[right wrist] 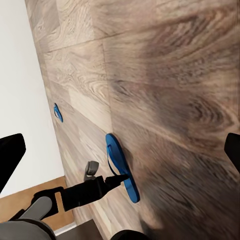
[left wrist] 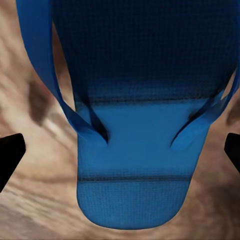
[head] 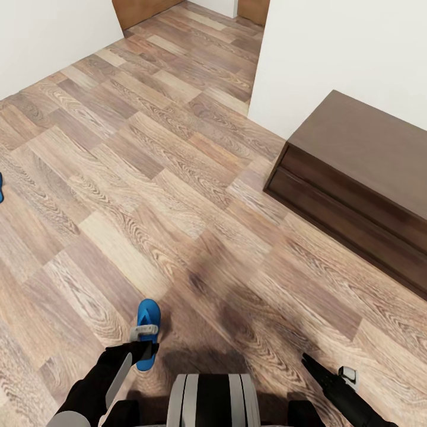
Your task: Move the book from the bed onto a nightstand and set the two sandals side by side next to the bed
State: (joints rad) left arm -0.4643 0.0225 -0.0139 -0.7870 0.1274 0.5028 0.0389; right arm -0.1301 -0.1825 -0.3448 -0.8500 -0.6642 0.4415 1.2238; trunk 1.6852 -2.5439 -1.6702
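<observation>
Blue sandal (head: 147, 332) flat on wood-plank floor (head: 178, 196), sole down, just ahead of robot base. Left gripper (head: 144, 350) hangs low over its near end; in left wrist view fingertips (left wrist: 11, 152) spread wide either side of sandal (left wrist: 135, 150), not touching — likely lined up for pinch across width. Second sandal (head: 1, 188) at far left edge, well apart from first. Right gripper (head: 312, 363) idle, fingers parted, nothing between. Dark cabinet (head: 362, 178) against white wall (head: 350, 53) at right. Book, bed not seen.
</observation>
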